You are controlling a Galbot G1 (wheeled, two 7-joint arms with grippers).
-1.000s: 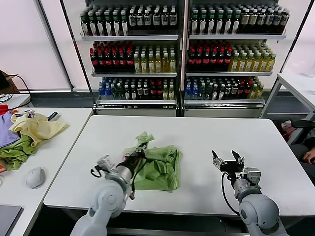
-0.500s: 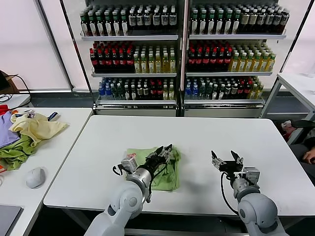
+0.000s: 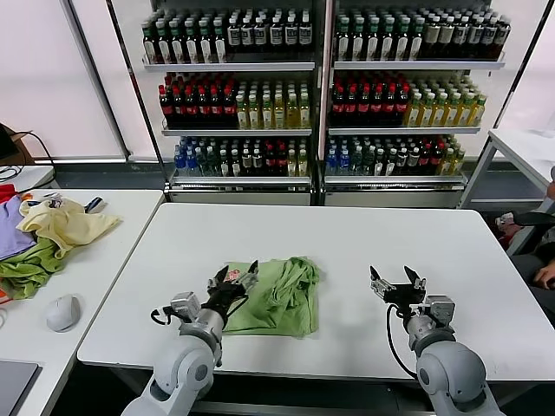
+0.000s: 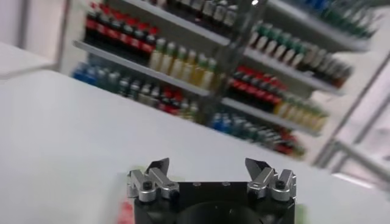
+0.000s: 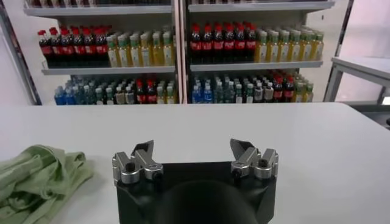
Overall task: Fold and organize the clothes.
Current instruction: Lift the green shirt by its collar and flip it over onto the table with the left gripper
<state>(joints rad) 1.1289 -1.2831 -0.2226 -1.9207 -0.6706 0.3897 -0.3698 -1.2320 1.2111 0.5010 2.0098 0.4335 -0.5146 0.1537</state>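
The light green shirt [image 3: 279,297] lies folded into a rough rectangle near the front middle of the white table [image 3: 381,238]. A red-pink printed patch shows at its left edge. My left gripper [image 3: 234,279] is open and empty, just over the shirt's left edge. In the left wrist view my left gripper [image 4: 209,168] is open with only table between the fingers. My right gripper [image 3: 395,282] is open and empty, low over the table to the right of the shirt. In the right wrist view my right gripper [image 5: 192,151] is open, and the shirt [image 5: 36,181] lies off to one side.
A heap of pale yellow, green and purple garments [image 3: 43,238] lies on the side table at the left, with a grey mouse [image 3: 62,312] near its front. Shelves of bottles [image 3: 321,87] stand behind the table.
My left gripper carried the raised part of the shirt to the right and let it go, then drew back to the left edge. The shirt now lies flatter and folded. The right arm has barely moved.
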